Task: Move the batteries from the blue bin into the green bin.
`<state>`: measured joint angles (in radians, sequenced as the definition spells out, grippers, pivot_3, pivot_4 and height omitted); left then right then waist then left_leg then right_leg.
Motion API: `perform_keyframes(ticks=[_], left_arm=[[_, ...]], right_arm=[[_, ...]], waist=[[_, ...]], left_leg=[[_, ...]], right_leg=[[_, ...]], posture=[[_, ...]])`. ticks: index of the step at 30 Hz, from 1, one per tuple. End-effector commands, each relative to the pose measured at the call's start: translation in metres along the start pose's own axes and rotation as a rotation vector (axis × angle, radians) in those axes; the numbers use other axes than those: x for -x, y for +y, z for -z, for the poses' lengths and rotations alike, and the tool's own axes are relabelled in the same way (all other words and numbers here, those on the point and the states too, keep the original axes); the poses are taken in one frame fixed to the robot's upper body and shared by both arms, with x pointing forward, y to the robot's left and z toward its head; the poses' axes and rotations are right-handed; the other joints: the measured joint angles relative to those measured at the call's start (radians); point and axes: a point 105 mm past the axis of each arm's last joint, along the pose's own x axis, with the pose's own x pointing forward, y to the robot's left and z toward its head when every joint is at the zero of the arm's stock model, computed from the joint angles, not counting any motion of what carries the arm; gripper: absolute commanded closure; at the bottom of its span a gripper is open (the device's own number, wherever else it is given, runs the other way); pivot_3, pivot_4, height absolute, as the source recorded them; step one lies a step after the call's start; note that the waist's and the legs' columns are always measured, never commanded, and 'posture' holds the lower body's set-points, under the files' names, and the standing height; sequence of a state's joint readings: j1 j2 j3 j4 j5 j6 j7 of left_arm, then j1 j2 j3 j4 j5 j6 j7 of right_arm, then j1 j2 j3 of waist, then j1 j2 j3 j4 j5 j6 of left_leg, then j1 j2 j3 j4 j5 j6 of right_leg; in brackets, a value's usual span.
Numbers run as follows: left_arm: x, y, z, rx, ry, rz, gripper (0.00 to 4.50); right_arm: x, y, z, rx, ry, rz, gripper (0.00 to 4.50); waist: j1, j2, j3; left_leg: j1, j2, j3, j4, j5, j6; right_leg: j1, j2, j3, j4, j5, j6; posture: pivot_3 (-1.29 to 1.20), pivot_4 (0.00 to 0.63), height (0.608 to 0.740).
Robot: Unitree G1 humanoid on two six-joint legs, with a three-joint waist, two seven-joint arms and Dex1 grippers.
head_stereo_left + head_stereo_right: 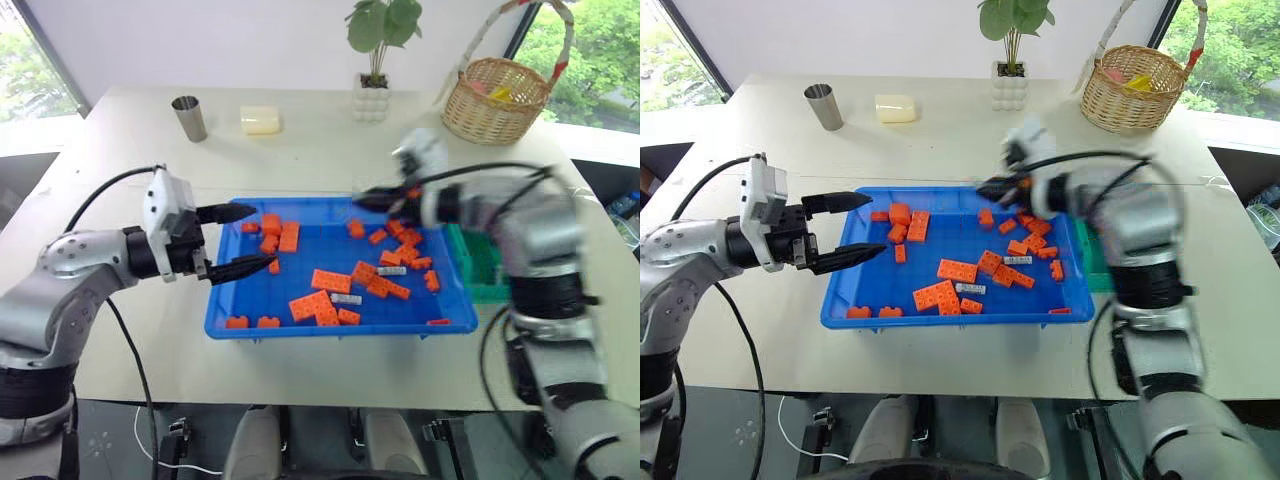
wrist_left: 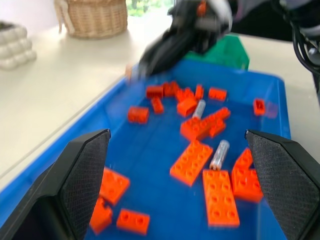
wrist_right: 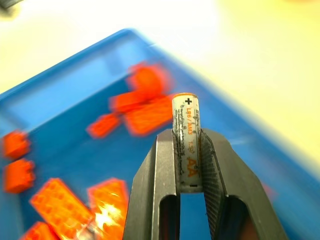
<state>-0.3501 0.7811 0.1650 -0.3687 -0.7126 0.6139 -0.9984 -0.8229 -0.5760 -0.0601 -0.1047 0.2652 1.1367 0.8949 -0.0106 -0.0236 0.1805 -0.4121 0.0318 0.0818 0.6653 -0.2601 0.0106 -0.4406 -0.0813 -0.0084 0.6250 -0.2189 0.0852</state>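
The blue bin point(image 1: 320, 250) lies at the table's front and holds several orange bricks point(image 1: 331, 281) and two loose batteries point(image 1: 392, 271) point(image 1: 345, 298). In the left wrist view the same batteries point(image 2: 220, 152) lie among the bricks. My right gripper point(image 3: 187, 137) is shut on a third battery point(image 3: 186, 112), an upright AA cell, held in the air above the bin's far right part point(image 1: 368, 200). The green bin point(image 1: 482, 268) stands against the blue bin's right side, partly behind my right arm. My left gripper point(image 1: 262, 237) is open and empty over the blue bin's left rim.
At the table's back stand a wicker basket point(image 1: 497, 100), a potted plant point(image 1: 372, 95), a pale yellow block point(image 1: 261, 121) and a metal cup point(image 1: 189, 118). The table's front edge runs just below the blue bin.
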Motion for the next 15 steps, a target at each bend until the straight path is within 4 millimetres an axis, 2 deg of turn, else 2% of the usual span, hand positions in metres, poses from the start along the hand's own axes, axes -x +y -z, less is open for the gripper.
perform_keyframes(ticks=[1,3,5,8,10,12,13,15], left_arm=[[-0.005,-0.009,-0.009,-0.039,-0.026,0.066,0.00],[-0.006,-0.009,-0.006,-0.031,-0.023,0.084,0.00],[-0.008,-0.012,-0.003,-0.025,-0.014,0.110,0.00],[-0.011,-0.014,0.001,-0.025,-0.004,0.137,0.00],[-0.013,-0.014,0.002,-0.028,-0.001,0.147,0.00],[-0.015,-0.014,0.003,-0.028,-0.002,0.157,0.00],[-0.015,-0.015,0.003,-0.029,-0.003,0.165,0.00],[-0.017,-0.016,0.003,-0.034,-0.001,0.178,0.00]], right_arm=[[0.048,-0.034,0.002,-0.022,-0.012,0.195,4.43],[0.078,-0.051,0.016,-0.039,0.029,0.306,4.43],[0.099,-0.059,0.032,-0.072,0.072,0.376,4.43],[0.115,-0.061,0.058,-0.095,0.130,0.431,4.43],[0.119,-0.064,0.067,-0.110,0.128,0.465,4.43],[0.120,-0.066,0.071,-0.144,0.114,0.484,3.41],[0.119,-0.068,0.073,-0.147,0.113,0.492,3.06],[0.118,-0.068,0.072,-0.110,0.123,0.493,1.99]], waist=[[-0.001,0.000,0.000],[-0.001,0.000,0.000],[-0.002,0.000,0.000],[-0.007,0.000,0.000],[-0.009,0.000,0.000],[-0.009,0.000,0.000],[-0.008,0.000,0.000],[-0.005,0.000,0.000]], left_leg=[[0.000,0.000,0.000,0.000,0.000,0.000],[0.000,0.000,0.000,-0.001,0.000,0.000],[0.000,0.000,0.001,-0.001,0.000,0.000],[0.001,0.000,0.001,-0.001,0.000,0.000],[0.002,0.000,0.001,-0.001,0.000,0.000],[0.002,0.000,0.002,0.000,0.000,0.000],[0.002,0.000,0.002,0.000,0.000,0.000],[0.002,0.000,0.002,0.000,0.000,0.000]], right_leg=[[0.000,0.001,0.000,0.000,0.000,0.000],[0.000,0.001,0.000,-0.001,0.000,0.000],[-0.001,0.001,0.000,-0.001,0.000,0.000],[0.000,0.002,0.001,-0.001,0.000,0.000],[0.000,0.002,0.001,-0.001,0.000,0.000],[0.000,0.002,0.001,-0.001,0.000,0.000],[0.000,0.002,0.002,-0.002,0.000,0.000],[0.001,0.002,0.002,-0.002,0.000,0.000]], posture=[[0.00,0.150,0.736],[0.00,0.150,0.736],[0.00,0.150,0.736],[0.00,0.150,0.736],[0.00,0.150,0.736],[0.00,0.150,0.736],[0.00,0.150,0.736],[0.00,0.150,0.736]])
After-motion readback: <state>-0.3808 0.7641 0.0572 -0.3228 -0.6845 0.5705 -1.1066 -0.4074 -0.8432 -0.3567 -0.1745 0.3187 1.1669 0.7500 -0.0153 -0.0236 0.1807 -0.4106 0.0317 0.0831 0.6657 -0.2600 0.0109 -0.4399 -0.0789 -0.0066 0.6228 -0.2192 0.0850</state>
